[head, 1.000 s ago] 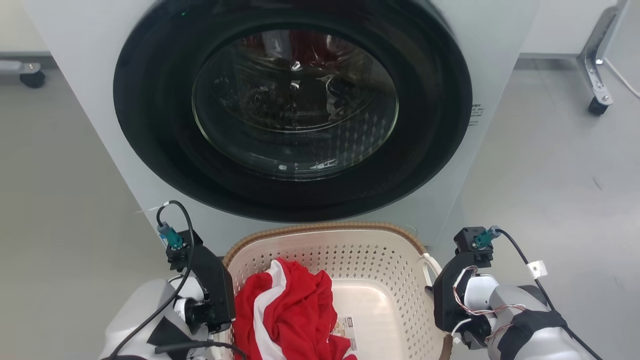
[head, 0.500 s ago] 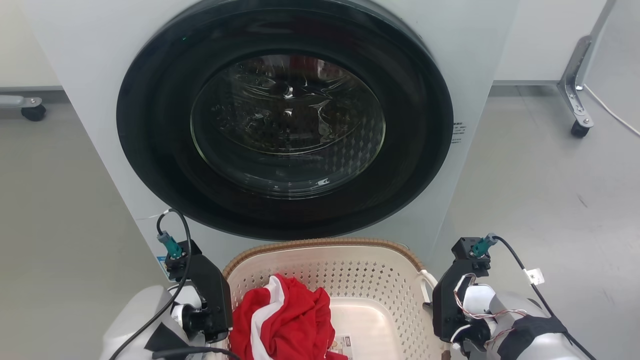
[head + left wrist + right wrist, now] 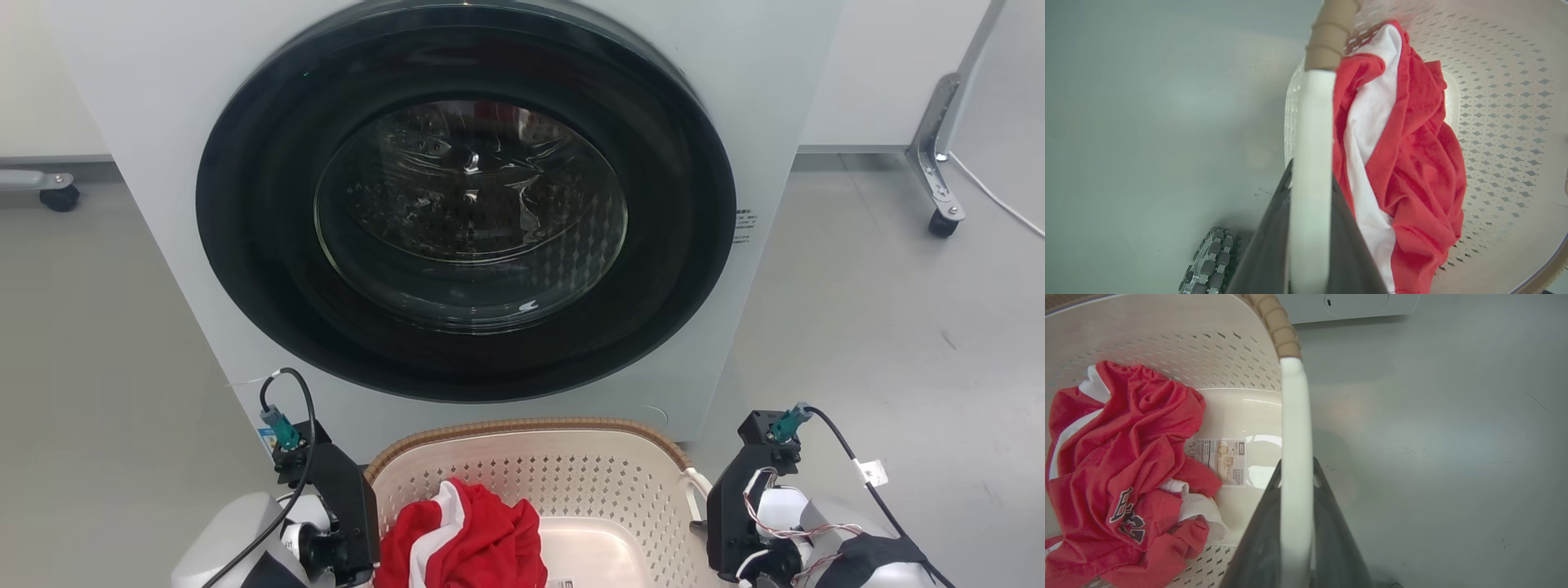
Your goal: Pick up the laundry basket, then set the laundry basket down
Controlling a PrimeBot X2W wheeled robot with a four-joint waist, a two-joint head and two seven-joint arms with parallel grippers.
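The laundry basket, cream perforated plastic with a brown woven-look rim, stands low in the head view in front of the washing machine. A red and white shirt lies inside it, beside a label on the base. My left gripper is at the basket's left side. In the left wrist view the left gripper is shut on the white handle. My right gripper is at the right side, and the right gripper is clamped on the other white handle. Whether the base touches the floor I cannot tell.
The washing machine's round dark door is shut, directly behind the basket. Grey floor lies to both sides. Caster wheels of carts stand at the far right and far left. A robot wheel is near the basket's left side.
The whole head picture has shifted downward, so the camera has moved. The basket and both grippers sit lower in the view. Both grips on the handles look unchanged.
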